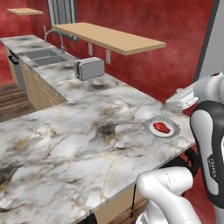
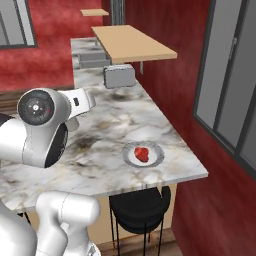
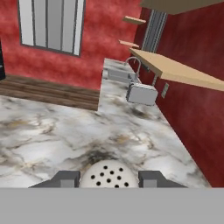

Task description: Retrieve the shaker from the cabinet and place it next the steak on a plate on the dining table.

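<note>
**Ana:** Shaker point(image 3: 108, 174) sits between the two dark fingertips point(image 3: 65, 178) at the bottom of the hand view. You see its rounded cap with the little holes, end on, and the tool point(image 3: 108, 179) is clamped on it.

**Ben:** The base views give me less. In the left one the white hand end of the arm hangs just beyond the plate point(image 1: 173, 132), above the table's far edge, but I can't make out the shaker itself there; the hand is too small and pale to tell fingers from load.

**Ana:** What the base views do give is the steak point(image 1: 161, 127). It lies red-brown in the middle of the small white plate, near the right end of the marble table point(image 1: 87, 144), close to the red wall.

**Ben:** And the right base view shows a black stool point(image 2: 140, 210) tucked under that end of the table, below the plate.

**Ana:** Around it: the silver toaster point(image 1: 89, 68) stands further along the table, under the long light-wood cabinet point(image 1: 113, 38) board on the wall. Beyond that, a sink point(image 1: 43, 55) with a curved tap.

**Ben:** From the hand view, the open marble lies ahead of the shaker, with the toaster well apart.
</note>
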{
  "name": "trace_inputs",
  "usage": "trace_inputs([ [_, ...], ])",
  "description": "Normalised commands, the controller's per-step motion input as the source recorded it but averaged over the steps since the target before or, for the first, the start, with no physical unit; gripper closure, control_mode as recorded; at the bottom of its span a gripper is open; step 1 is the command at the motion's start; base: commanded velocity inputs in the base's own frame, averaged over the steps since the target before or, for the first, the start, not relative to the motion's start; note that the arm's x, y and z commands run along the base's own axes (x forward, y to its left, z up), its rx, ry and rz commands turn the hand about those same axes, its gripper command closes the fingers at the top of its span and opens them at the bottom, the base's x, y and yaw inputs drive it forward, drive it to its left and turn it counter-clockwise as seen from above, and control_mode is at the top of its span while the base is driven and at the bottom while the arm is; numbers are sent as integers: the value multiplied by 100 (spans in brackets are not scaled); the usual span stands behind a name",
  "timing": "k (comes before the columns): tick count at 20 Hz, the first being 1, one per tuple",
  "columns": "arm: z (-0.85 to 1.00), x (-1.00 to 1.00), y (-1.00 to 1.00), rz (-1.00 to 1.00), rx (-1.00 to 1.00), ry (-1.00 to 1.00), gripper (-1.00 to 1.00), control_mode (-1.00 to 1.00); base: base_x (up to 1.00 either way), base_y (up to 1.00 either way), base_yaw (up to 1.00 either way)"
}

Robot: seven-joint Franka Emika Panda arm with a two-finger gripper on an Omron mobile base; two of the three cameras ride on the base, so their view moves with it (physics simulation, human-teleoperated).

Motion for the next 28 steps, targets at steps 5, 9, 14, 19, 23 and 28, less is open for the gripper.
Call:
trace_inputs([
  [5,-6,6,-1,-1,0,0,100,-100,8,0,-1],
  [9,-32,50,-7,-4,0,0,100,-100,0,0,0],
  [14,-33,53,-2,0,0,0,100,-100,0,0,0],
  [19,-32,31,0,0,0,0,100,-100,0,0,0],
  [23,-29,21,0,0,0,3,100,-100,0,0,0],
  [28,-32,18,0,0,3,7,100,-100,0,0,0],
])
